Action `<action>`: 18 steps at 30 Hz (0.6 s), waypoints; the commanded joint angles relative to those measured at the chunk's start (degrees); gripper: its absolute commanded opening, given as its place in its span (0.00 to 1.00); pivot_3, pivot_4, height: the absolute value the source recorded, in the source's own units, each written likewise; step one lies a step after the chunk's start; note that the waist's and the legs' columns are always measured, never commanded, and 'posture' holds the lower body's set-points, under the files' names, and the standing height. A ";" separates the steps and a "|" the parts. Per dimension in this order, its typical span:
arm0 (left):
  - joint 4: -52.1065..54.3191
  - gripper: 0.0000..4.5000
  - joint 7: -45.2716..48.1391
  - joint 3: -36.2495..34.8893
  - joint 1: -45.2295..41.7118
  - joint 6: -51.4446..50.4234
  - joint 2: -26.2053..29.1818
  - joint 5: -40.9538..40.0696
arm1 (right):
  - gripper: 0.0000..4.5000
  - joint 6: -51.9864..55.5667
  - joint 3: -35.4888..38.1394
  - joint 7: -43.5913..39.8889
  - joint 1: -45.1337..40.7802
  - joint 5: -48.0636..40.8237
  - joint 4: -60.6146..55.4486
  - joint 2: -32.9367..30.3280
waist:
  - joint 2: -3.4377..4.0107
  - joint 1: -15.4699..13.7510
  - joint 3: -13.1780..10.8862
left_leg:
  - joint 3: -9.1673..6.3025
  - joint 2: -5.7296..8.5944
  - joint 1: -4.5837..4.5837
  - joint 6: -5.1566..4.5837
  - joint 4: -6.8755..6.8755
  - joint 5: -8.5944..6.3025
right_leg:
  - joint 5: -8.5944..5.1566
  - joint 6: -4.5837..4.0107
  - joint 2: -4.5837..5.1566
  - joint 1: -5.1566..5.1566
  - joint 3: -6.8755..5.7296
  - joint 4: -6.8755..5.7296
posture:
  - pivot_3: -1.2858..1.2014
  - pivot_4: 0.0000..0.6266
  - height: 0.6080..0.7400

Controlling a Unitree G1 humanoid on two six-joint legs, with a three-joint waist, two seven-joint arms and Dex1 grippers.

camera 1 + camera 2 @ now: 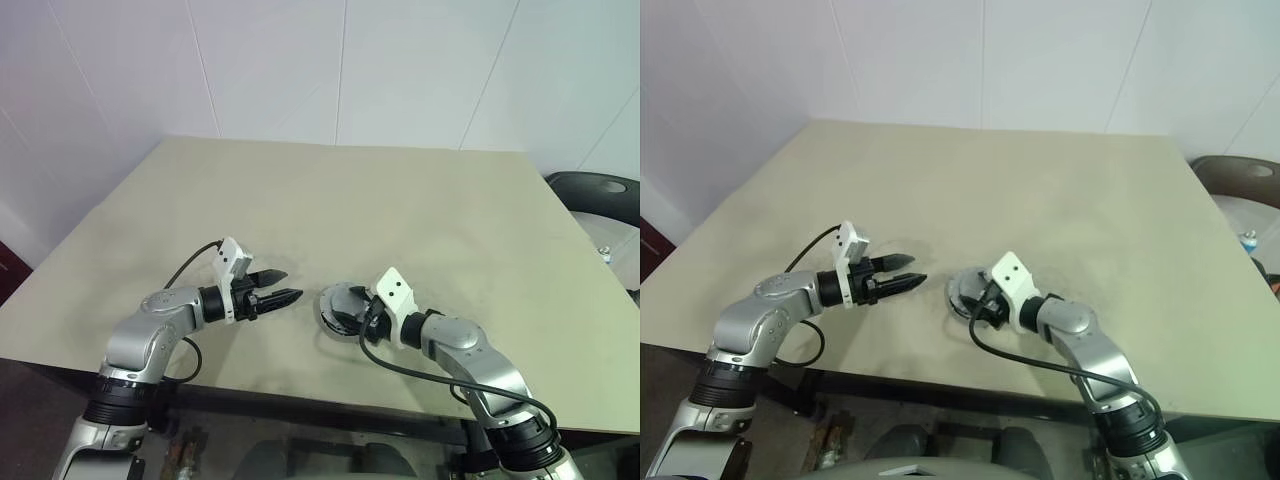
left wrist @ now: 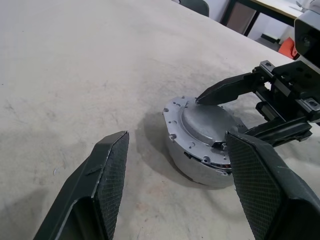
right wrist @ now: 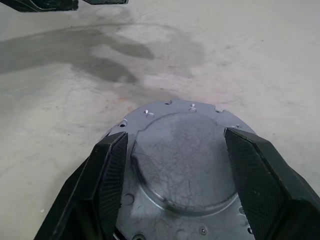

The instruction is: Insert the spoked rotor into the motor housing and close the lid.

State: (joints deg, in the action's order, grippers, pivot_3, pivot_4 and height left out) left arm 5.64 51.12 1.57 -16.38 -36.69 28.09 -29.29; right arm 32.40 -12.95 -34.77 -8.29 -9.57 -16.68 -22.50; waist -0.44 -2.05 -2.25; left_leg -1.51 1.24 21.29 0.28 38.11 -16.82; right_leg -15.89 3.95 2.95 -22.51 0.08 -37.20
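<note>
Straddling the lid (image 3: 182, 162), the right gripper (image 3: 175, 170) fingers stand wide; the left gripper (image 1: 285, 286) fingers gape empty.

Even bright light, soft shadows on table (image 1: 400, 200), frames sharp.

Surface (image 1: 420, 200) spans centre of frame, near edge along bottom. Motor housing (image 2: 200, 160) on surface, lower centre of frame, near front edge. Lid (image 3: 185, 160) on top of housing. Left tool (image 1: 283, 286) lower left of centre, just left of housing, apart from it, above surface. Right tool (image 2: 235, 112) lower right of centre, over lid, fingers either side of lid's raised centre. Chair (image 1: 600, 195) at right edge, beyond surface. Wall (image 1: 330, 60) behind, across top.
</note>
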 commanded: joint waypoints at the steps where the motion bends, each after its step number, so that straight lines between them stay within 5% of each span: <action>1: 1.28 0.72 0.06 -0.13 -0.64 0.99 0.09 -0.04 | 0.72 -0.82 -0.33 0.47 -0.94 0.20 0.35 0.69 | 0.00 0.01 0.00 | 0.00 0.00 0.00 0.00 0.00 0.00 | 0.00 0.00 0.00 0.01 0.00 0.00 | 0.52 0.00 1.00; 18: 1.68 0.72 -0.30 -0.16 -0.06 1.31 -0.13 0.04 | 0.72 -1.53 -1.21 -1.71 -0.67 0.16 3.84 -0.06 | -0.09 1.33 0.06 | 0.00 -0.06 -0.32 0.00 0.00 0.00 | -0.02 -0.04 -0.04 0.32 0.02 0.01 | 0.52 0.00 1.00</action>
State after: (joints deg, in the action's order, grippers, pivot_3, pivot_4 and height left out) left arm 5.74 50.74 1.57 -15.87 -36.66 27.94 -29.22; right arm 29.75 -13.50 -35.80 -9.67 -9.39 -12.67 -21.61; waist -0.53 -0.72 -2.19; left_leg -1.51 1.18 20.98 0.28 38.11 -16.83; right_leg -15.91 3.92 2.91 -22.20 0.11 -37.17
